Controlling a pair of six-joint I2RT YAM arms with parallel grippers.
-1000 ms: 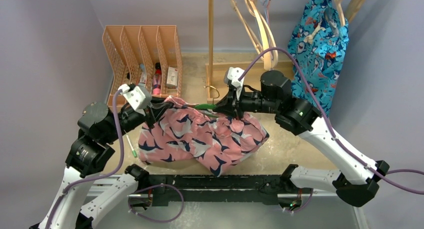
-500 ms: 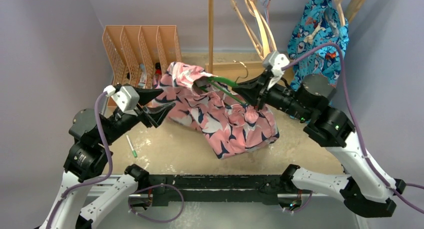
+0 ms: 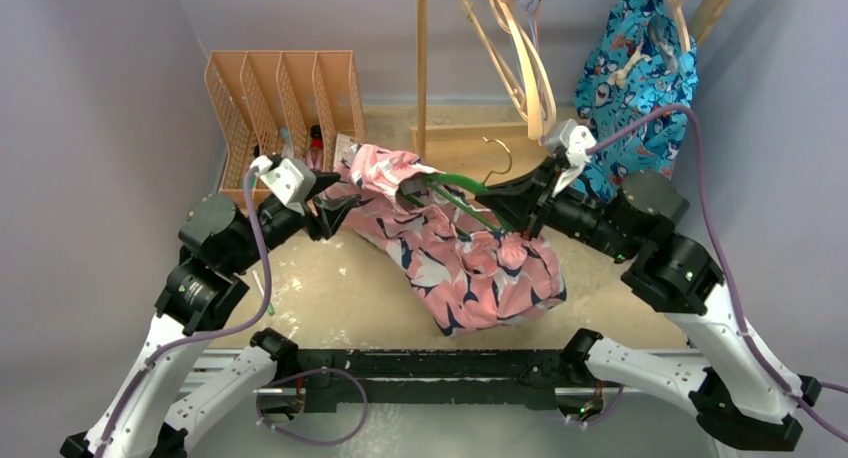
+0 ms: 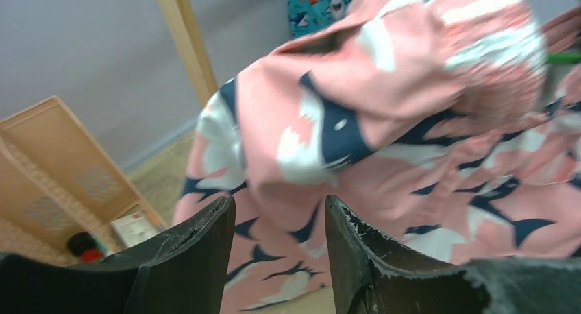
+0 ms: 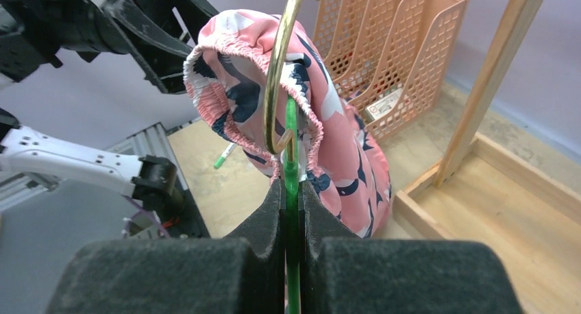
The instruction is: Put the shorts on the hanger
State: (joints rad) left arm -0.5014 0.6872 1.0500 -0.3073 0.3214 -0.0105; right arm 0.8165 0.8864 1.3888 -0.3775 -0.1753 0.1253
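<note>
Beige tabletop [image 3: 330, 298]: shorts [image 3: 470, 258] draped over hanger [image 5: 292, 132]; box [image 4: 133, 226] label blurred.

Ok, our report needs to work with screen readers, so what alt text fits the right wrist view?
The right pincer is shut on a thin green hanger with pink shark-print shorts draped on it. Behind are the left pincer, open, an orange file rack and a wooden post.

Small lab test booth, plain lilac walls [image 3: 80, 78] on both sides, black mounting rail [image 3: 430, 363] at bottom, wooden clothes stand [image 3: 421, 58] upper centre.
</note>
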